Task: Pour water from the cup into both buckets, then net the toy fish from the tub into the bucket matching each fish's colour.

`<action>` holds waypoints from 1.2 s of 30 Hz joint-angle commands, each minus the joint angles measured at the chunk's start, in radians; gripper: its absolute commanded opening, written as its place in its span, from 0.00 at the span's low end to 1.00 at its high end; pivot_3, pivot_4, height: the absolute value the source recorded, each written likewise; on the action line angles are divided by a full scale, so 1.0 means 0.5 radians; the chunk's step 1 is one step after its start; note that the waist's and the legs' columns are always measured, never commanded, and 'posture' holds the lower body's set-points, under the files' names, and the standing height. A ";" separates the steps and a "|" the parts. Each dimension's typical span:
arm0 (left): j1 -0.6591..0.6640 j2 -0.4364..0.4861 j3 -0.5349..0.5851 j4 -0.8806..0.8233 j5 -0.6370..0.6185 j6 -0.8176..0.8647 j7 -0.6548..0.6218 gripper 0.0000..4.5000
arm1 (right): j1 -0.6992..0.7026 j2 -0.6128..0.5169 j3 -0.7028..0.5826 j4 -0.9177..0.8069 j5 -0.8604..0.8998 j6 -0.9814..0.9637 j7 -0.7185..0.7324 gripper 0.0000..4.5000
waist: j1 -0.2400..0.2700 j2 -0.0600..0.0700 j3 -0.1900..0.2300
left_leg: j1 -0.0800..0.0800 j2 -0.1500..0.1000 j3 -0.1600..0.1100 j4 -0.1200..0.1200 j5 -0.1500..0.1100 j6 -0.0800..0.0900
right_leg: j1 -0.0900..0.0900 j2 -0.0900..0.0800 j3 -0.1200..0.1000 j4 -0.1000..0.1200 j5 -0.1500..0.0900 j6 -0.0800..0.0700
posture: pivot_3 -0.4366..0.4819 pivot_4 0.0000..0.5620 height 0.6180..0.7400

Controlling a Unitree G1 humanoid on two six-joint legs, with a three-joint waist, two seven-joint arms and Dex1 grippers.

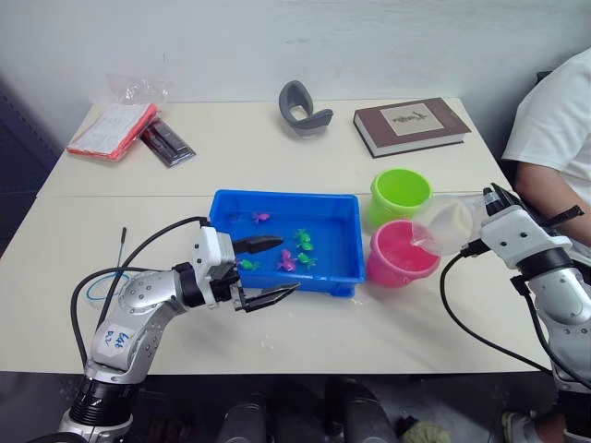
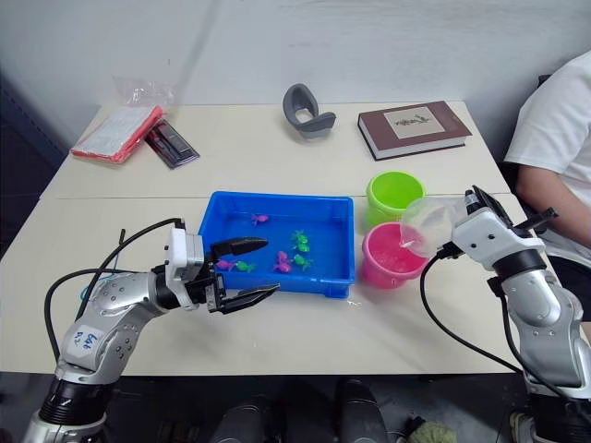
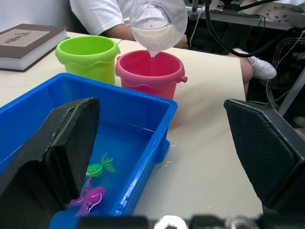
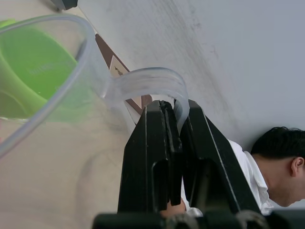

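1. We are seeing the right gripper (image 4: 174,129) clamping its fingers on the handle of the cup (image 1: 450,224), which is tilting over the pink bucket (image 1: 401,254), a thin stream of water falling in.
2. The left gripper (image 1: 270,269) is hanging spread wide, gripping nothing, one finger above the tub (image 1: 343,242) near the fish (image 1: 301,240), the other over the table (image 1: 277,157).
3. The green bucket (image 1: 399,192) is sitting just behind the pink one.
4. The left wrist view is showing the water inside the cup (head views are not); the right wrist view is showing the handle grip.
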 commanded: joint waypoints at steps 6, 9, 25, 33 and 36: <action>-0.030 -0.040 0.045 -0.060 -0.041 -0.050 0.039 1.00 | -0.060 0.123 -0.091 -0.052 0.149 0.047 -0.051 0.01 | 0.000 -0.001 0.000 | 0.000 0.000 0.000 0.000 0.001 -0.001 | 0.000 0.000 0.000 0.001 0.000 0.000 | 0.48 0.27 1.00; -0.001 -0.036 0.056 -0.070 -0.042 -0.039 0.049 1.00 | -0.069 0.169 -0.147 -0.077 0.304 0.151 0.004 0.01 | 0.000 -0.001 0.000 | 0.000 0.000 0.000 0.000 0.002 -0.001 | 0.000 0.000 0.000 0.003 0.000 0.000 | 0.48 0.27 1.00; -0.188 -0.108 0.231 -0.028 -0.102 0.170 0.383 1.00 | -0.797 0.238 -0.336 0.006 0.863 1.362 -0.190 0.01 | -0.002 -0.001 0.000 | -0.001 0.000 0.000 0.001 0.003 0.001 | -0.002 -0.001 0.003 0.013 0.000 0.000 | 0.48 0.27 1.00; -0.236 -0.125 0.211 -0.015 0.007 0.141 0.475 1.00 | -0.974 0.136 -0.081 0.347 0.573 1.229 -0.310 0.01 | -0.002 -0.001 0.000 | -0.003 -0.002 0.002 0.001 0.004 0.003 | -0.003 -0.001 0.000 0.012 0.001 0.001 | 0.48 0.27 1.00; -0.218 -0.139 0.189 -0.040 0.033 0.132 0.495 1.00 | -1.000 0.068 0.085 0.470 0.407 1.012 -0.298 0.01 | -0.003 -0.001 0.000 | -0.003 -0.002 0.003 0.001 0.005 0.002 | -0.004 -0.001 0.000 0.012 0.001 0.001 | 0.48 0.27 1.00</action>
